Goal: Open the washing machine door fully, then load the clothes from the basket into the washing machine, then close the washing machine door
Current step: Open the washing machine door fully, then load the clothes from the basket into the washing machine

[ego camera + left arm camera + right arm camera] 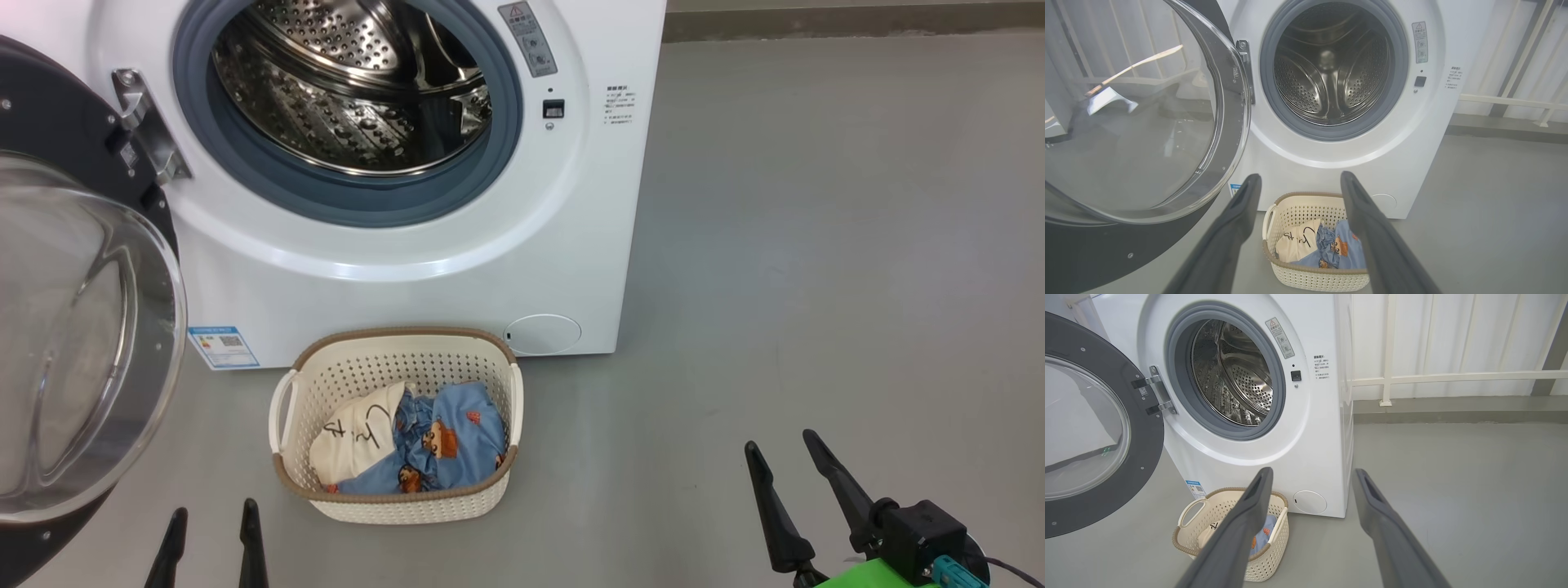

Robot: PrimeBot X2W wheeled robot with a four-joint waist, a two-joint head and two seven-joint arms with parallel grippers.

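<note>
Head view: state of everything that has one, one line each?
door, swung wide open to the left
washer, drum empty
flap, shut
basket, upright on the floor in front of the washer
clothes, both crumpled in the basket
left gripper, jaws open, empty
right gripper, jaws open, empty

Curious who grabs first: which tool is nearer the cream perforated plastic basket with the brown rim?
Left. The left tool is just beyond the near-left corner of the cream perforated plastic basket; the right tool is much farther off to the basket's right.
</note>
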